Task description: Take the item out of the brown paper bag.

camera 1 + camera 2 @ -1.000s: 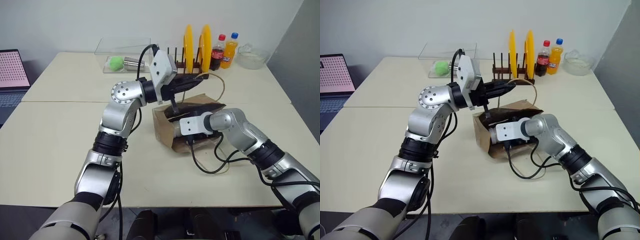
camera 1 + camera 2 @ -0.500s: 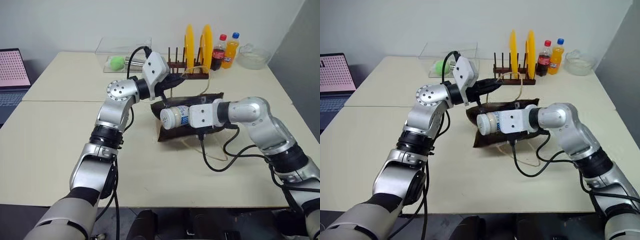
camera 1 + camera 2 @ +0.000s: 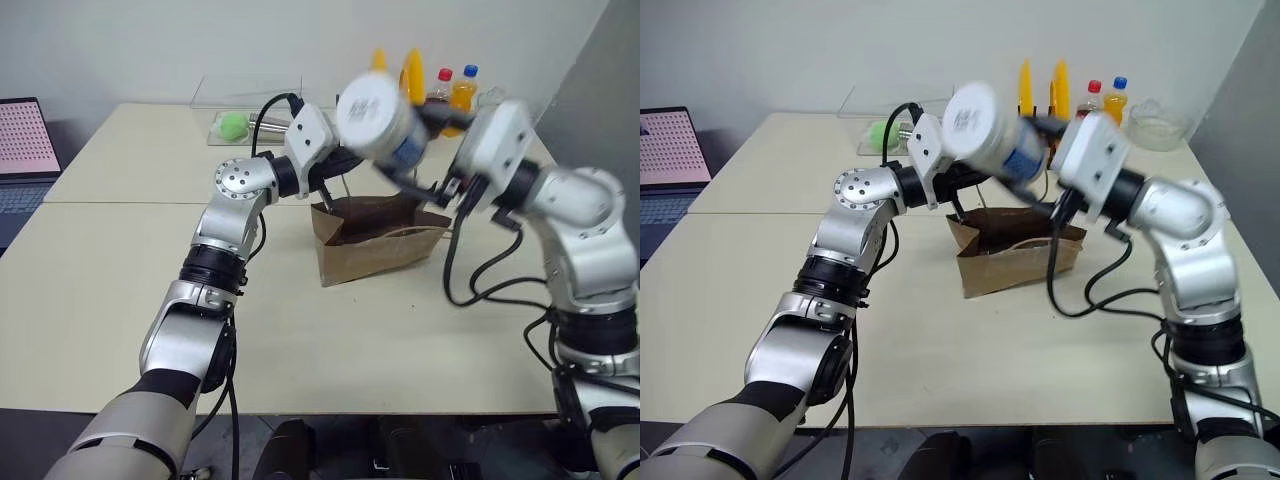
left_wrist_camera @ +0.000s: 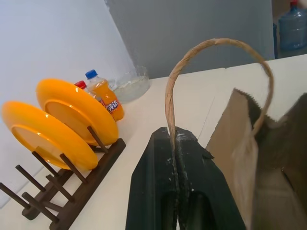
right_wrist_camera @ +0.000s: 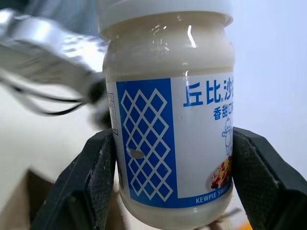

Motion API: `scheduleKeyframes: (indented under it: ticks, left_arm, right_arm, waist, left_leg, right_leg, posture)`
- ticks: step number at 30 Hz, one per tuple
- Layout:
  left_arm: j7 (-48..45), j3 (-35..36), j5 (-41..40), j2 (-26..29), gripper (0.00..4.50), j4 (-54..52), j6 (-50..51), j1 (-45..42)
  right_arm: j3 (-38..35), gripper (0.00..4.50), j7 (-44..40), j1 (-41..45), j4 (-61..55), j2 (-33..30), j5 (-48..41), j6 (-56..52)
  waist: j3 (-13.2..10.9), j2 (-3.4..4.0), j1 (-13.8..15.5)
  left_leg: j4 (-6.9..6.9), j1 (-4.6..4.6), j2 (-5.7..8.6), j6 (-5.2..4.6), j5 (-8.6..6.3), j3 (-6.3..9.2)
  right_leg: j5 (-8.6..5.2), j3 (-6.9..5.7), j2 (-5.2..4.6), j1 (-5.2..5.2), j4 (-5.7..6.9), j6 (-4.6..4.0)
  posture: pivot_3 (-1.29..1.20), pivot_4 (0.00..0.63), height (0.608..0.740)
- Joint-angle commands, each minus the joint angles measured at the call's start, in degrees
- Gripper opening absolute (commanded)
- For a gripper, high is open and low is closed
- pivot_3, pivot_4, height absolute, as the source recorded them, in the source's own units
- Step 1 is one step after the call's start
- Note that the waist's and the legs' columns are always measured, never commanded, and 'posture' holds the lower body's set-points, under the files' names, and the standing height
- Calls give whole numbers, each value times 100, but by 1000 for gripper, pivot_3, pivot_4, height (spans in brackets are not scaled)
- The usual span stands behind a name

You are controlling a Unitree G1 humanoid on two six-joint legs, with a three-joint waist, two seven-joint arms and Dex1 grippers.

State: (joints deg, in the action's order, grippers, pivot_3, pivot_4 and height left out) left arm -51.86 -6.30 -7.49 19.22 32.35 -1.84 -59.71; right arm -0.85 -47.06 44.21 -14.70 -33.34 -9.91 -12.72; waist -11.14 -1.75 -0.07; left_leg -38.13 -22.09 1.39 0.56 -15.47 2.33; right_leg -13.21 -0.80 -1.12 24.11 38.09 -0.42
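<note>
The item (image 3: 380, 125), a white jar with a blue-and-white label, is in the air above the brown paper bag (image 3: 385, 250). My right gripper (image 5: 172, 179) is shut on it, one black finger (image 5: 91, 184) pressing on each side of the label. The bag stands upright and open-topped on the table. My left gripper (image 4: 175, 141) is shut on one of the bag's looped cord handles (image 4: 216, 45), just above the bag's rim on its far left side. The inside of the bag is dark.
Behind the bag stands a wooden rack with yellow plates (image 4: 72, 115). A cola bottle (image 3: 1092, 97), an orange soda bottle (image 3: 1118, 95) and a glass bowl (image 3: 1158, 122) are at the back right. A clear box with a green ball (image 3: 235, 123) sits back left, and a laptop (image 3: 25, 140) far left.
My right gripper has come up out of the bag with the jar and now holds it high above the bag. The bag has settled upright. The left gripper keeps its hold on the handle.
</note>
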Motion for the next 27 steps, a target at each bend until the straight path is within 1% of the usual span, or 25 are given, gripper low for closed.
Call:
scheduleKeyframes:
  ticks: [1, 5, 8, 10, 14, 18, 22, 27]
  left_arm:
    - [46, 159, 2, 111, 0, -62, -53, -230]
    - [50, 155, 12, 142, 0, -52, -56, -193]
    - [43, 138, 21, 144, 0, -93, -48, -148]
    - [38, 131, 25, 147, 0, -110, -47, -130]
    - [37, 125, 37, 143, 0, -81, -58, -142]
    - [-6, 109, 45, 153, 0, -115, -61, -125]
    - [-15, 120, 44, 167, 0, -171, -45, -88]
    - [-14, 135, 48, 183, 0, -249, -18, -22]
  right_arm:
    - [-691, 3037, 410, 192, 628, -513, 255, 182]
    - [-514, 3037, 274, -245, 1672, -1421, 932, 738]
    - [-210, 3037, 213, -485, 2338, -1830, 1378, 842]
    - [57, 3037, 53, -587, 2627, -1972, 1595, 659]
    - [558, 3037, -228, -605, 2978, -1988, 1908, 519]
    - [1133, 3037, -446, -378, 3515, -1819, 2278, 649]
    - [1479, 3037, -740, -197, 3990, -1705, 2431, 790]
    - [1671, 3037, -961, -4, 4444, -1603, 2554, 976]
  waist:
    - [0, 0, 24]
    - [0, 0, 39]
    - [0, 0, 12]
    - [0, 0, -11]
    - [-1, 1, -86]
    - [-1, 1, -109]
    - [-1, 1, -116]
    - [-1, 1, -114]
  left_leg:
    - [0, 0, 0, -1, -1, -1]
    - [3, -1, 0, -3, -1, -12]
    - [5, -2, -6, -3, -2, -35]
    - [6, -2, -11, -4, -1, -50]
    - [8, 8, -17, -4, -2, -70]
    - [6, 10, -18, -5, -1, -68]
    - [5, 9, -16, -5, 1, -68]
    - [4, 8, -15, -2, 2, -70]
  right_leg:
    - [0, 0, 0, -1, -2, 0]
    - [0, 1, -3, -2, -5, 0]
    - [0, 10, -3, 3, -4, 0]
    - [0, 14, -3, 6, -2, 0]
    - [0, 26, -1, 8, 3, 1]
    - [-1, 25, 2, 6, 4, 2]
    - [-1, 26, 2, 5, 3, 2]
    - [0, 25, -2, 5, 1, 2]
  posture:
    - [0, 150, 740]
    - [0, 150, 740]
    - [0, 150, 740]
    - [0, 150, 740]
    - [0, 150, 740]
    - [0, 150, 740]
    - [0, 150, 740]
    - [0, 150, 740]
